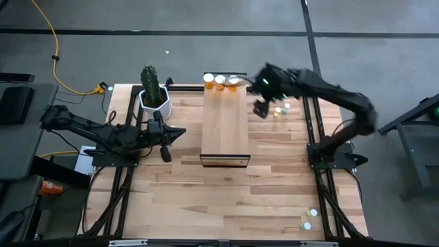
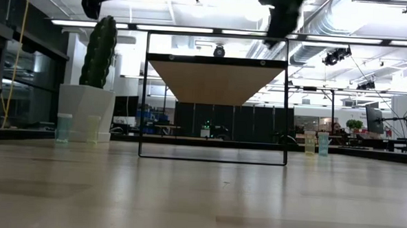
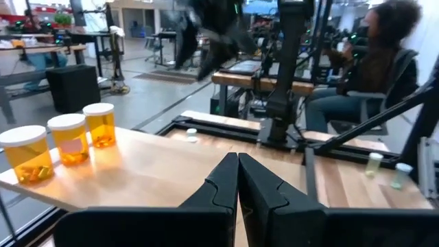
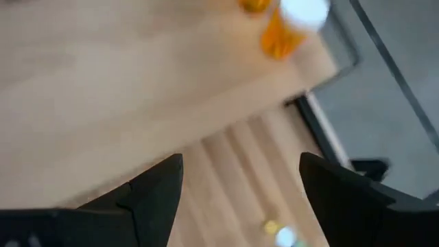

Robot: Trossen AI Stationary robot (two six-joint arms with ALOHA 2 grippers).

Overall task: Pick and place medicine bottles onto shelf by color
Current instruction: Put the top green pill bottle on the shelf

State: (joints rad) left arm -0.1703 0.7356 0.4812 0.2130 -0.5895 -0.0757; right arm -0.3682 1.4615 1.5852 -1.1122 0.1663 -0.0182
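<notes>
Right tool (image 1: 261, 108) hangs empty, fingers spread, beside the shelf (image 1: 225, 130), above the pale bottles (image 1: 280, 109) on the surface, likely next. Three orange bottles (image 1: 219, 81) grouped at the shelf's far end. Left tool (image 1: 164, 140) closed, parked.

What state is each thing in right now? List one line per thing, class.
Orange bottles: three, upright, capped, at the shelf's far end.
Shelf: standing, mostly bare.
Pale bottles: on the table beside the shelf.
Left end effector: shut, empty.
Right end effector: open, empty, over the table by the shelf.
Cactus: upright in its pot.
</notes>
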